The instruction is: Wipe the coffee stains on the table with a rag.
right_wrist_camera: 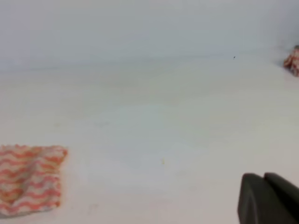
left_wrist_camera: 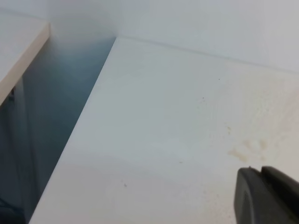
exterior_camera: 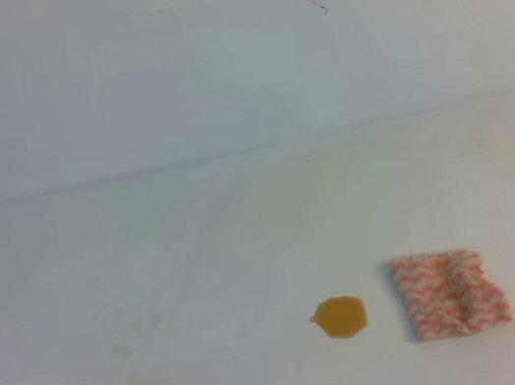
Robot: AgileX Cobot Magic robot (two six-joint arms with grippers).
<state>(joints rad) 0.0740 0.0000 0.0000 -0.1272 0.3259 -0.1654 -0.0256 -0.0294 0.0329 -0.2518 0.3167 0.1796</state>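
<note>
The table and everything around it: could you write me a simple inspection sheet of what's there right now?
Surface: white table, faint yellowish smudges at front left.
Job's things: amber coffee stain, unwiped; zigzag rag lying wrinkled to its right, not touching it.
Clutter: a small reddish patterned scrap at the right wrist view's far right edge, unclear what.
Claws: left claw and right claw show only as dark tips, holding nothing; open or shut unclear.
Cables: a dark one low in the gap left of the table.
Surroundings: plain pale wall; gap and another pale surface beyond the table's left edge.

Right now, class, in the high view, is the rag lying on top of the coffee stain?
No: the rag lies right of the coffee stain, bare table between.
</note>
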